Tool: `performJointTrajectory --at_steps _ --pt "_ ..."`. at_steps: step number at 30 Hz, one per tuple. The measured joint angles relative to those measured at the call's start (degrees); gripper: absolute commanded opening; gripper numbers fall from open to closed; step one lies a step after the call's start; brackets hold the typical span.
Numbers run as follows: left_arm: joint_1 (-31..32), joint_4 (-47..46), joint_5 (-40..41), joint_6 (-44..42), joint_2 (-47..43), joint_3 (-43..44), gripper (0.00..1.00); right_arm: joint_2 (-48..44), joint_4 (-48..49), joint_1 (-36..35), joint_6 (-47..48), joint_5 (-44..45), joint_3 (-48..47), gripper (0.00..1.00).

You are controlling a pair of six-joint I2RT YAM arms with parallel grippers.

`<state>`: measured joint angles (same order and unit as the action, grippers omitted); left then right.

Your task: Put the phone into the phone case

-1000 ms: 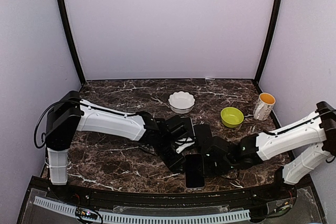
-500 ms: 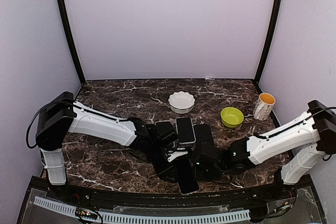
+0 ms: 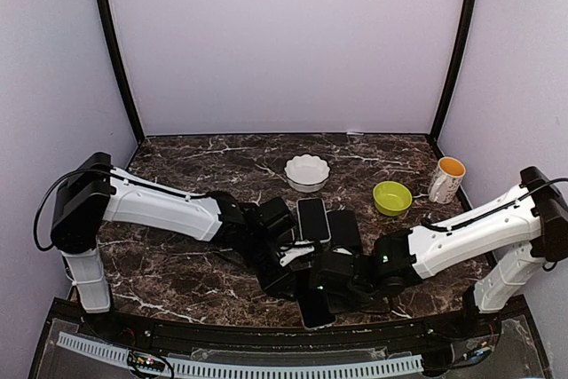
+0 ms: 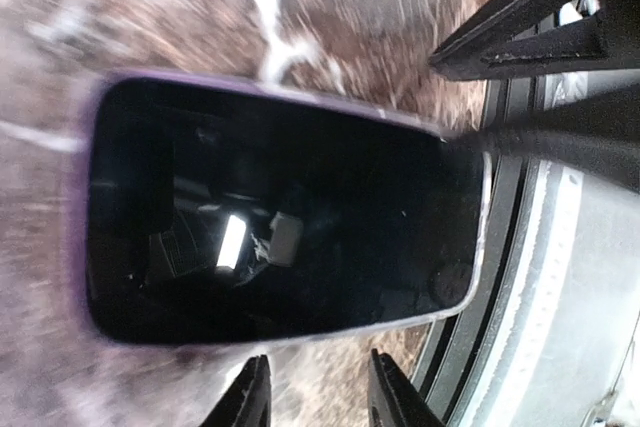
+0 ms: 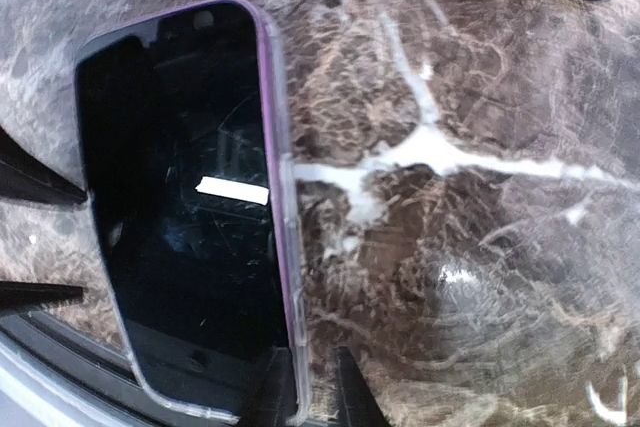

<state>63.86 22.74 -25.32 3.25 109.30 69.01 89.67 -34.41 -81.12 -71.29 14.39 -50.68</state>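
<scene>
A black-screened phone [image 3: 316,306] lies flat by the table's front edge, seated in a clear purple-tinted phone case. It fills the left wrist view [image 4: 280,207] and the left half of the right wrist view [image 5: 180,237]. The case's rim [image 5: 278,197] runs along the phone's long side. My right gripper [image 5: 310,365] has its two fingers close together astride that rim near the phone's lower corner; in the top view it [image 3: 332,283] is to the phone's right. My left gripper [image 4: 315,377] is open and empty, beside the phone's long edge; in the top view it [image 3: 289,274] is to the phone's left.
A second phone [image 3: 312,217] and a dark case-like slab [image 3: 344,226] lie side by side behind the arms. A white bowl [image 3: 307,170], a green bowl [image 3: 391,197] and a mug [image 3: 445,179] stand farther back. The table's front rail [image 4: 545,247] is right beside the phone.
Both arms have moved left and nearer the front edge. The phone has slid with them, left and towards the front edge, and now lies slightly angled.
</scene>
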Motion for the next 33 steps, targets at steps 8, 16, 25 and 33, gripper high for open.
performJointTrajectory --at_steps 8,16,25,33 --pt "-6.43 -2.23 1.77 1.77 -13.73 -4.22 0.40 4.20 -5.03 -1.03 2.29 1.38 -9.11 0.98" --pt "-8.41 -2.99 2.99 2.64 -17.16 -5.27 0.44 12.48 -6.38 -1.31 3.34 0.94 -13.33 0.98" --pt "-8.41 -3.04 3.26 2.64 -17.16 -6.71 0.45 17.73 -8.76 -2.08 4.74 0.07 -17.64 0.90" --pt "-8.46 -3.37 3.37 2.58 -17.18 -7.28 0.48 17.18 -8.22 -2.16 4.28 0.02 -16.90 0.63"
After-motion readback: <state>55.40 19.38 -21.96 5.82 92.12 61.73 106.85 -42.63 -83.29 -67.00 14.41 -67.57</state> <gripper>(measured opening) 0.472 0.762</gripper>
